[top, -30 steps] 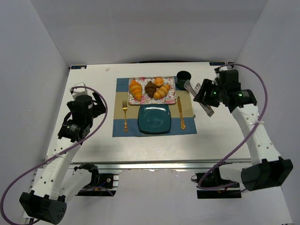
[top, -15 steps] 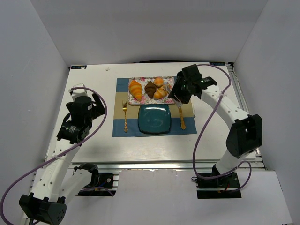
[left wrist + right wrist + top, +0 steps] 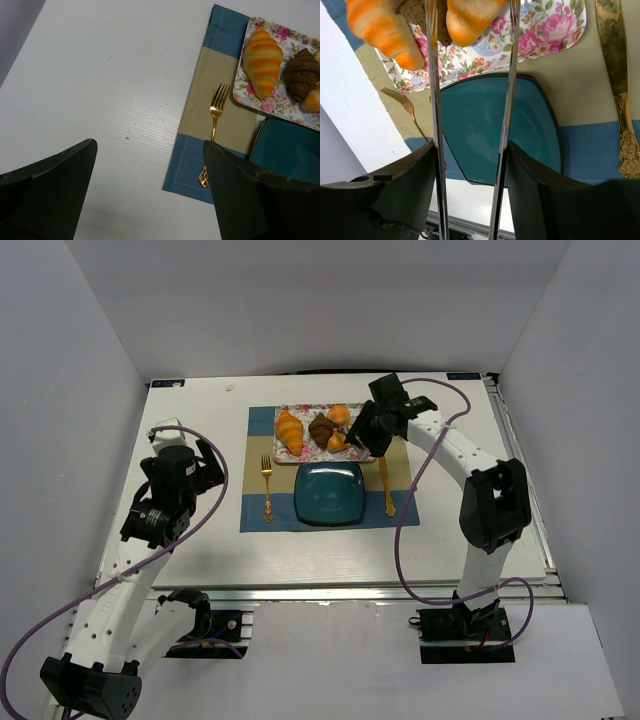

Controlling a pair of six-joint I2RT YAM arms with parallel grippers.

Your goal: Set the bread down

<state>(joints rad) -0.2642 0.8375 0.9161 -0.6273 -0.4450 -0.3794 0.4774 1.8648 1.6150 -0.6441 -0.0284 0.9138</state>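
Observation:
Two golden striped croissants, the bread, lie on a floral tray (image 3: 304,410). The left bread (image 3: 290,432) (image 3: 262,60) (image 3: 380,30) rests at the tray's left end. The right bread (image 3: 341,441) (image 3: 470,15) sits between the tips of metal tongs (image 3: 435,100), whether pinched I cannot tell. My right gripper (image 3: 362,430) (image 3: 471,150) is shut on the tongs above the tray's near right corner. A teal plate (image 3: 328,494) (image 3: 475,135) (image 3: 290,150) lies just in front of the tray. My left gripper (image 3: 196,458) (image 3: 150,145) hangs open over bare table at the left.
A dark brown croissant (image 3: 321,428) (image 3: 302,75) and a small orange bun (image 3: 339,413) share the tray. A gold fork (image 3: 267,490) (image 3: 215,107) and gold knife (image 3: 387,485) (image 3: 615,75) flank the plate on a blue-and-tan placemat (image 3: 400,512). Grey walls enclose the table.
My right arm has swung left from the table's right side to the tray, carrying the tongs to the right bread. The left arm has barely moved.

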